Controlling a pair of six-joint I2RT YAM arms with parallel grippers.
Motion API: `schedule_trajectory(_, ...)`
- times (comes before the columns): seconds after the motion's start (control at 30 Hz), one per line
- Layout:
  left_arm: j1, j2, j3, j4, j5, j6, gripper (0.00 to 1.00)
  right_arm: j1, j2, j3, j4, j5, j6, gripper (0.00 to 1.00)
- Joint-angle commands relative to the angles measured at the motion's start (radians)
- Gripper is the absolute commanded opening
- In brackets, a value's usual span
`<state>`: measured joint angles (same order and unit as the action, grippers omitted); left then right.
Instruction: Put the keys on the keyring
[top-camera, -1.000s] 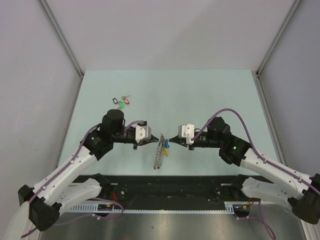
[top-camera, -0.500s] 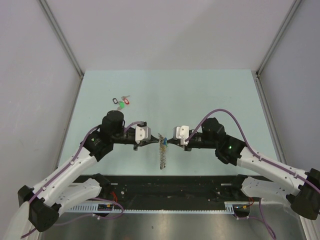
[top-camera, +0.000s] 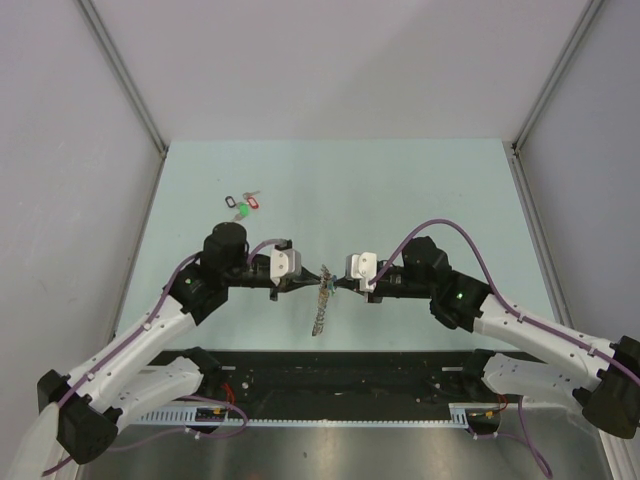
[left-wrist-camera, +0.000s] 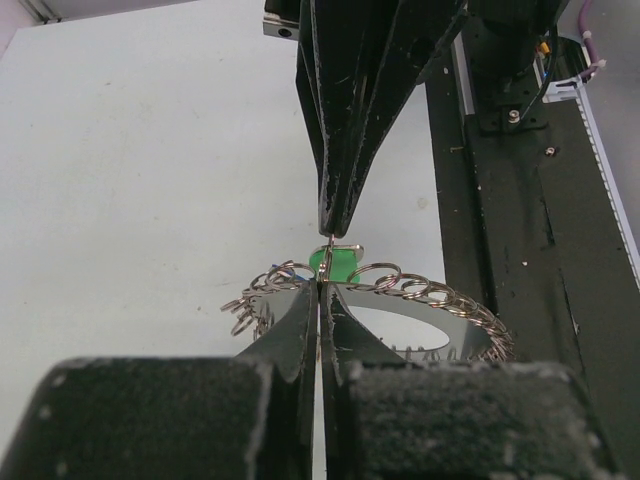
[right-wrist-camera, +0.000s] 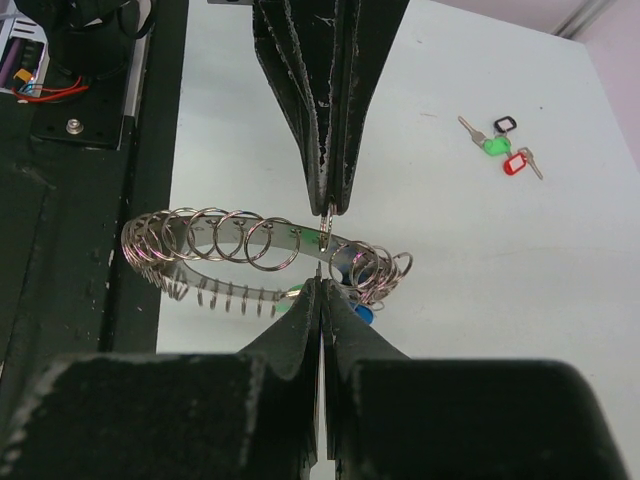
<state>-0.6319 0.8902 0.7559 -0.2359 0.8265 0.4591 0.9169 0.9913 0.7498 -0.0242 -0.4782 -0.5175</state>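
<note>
Clenched on the top rim of the keyring (top-camera: 319, 312), the left gripper (top-camera: 314, 279) holds it edge-on above the table (top-camera: 400, 200), while the right gripper (top-camera: 334, 287), likewise pinched shut, meets it tip to tip beside the green-tagged key (left-wrist-camera: 335, 262) and blue-tagged key (right-wrist-camera: 362, 313) at that rim.

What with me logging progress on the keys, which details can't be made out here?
- Top view: keyring edge-on; anything on it is too small to tell.
- Left wrist: green tag mostly hidden between left gripper and right gripper; its key unseen.
- Right wrist: blue tag partly behind the right gripper; threaded or not, unclear.
</note>
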Motion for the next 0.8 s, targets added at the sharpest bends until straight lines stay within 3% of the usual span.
schedule_trajectory(0.0,-0.005,-0.011,0.005,0.087,0.042,-0.023,0.00,0.008,-0.013,0.014,0.050,0.015,-0.007,0.00)
schedule_trajectory(0.77,-0.005,-0.005,0.010,0.089,0.036,-0.042,0.00,0.033,-0.026,0.014,0.067,0.050,0.004,0.00)
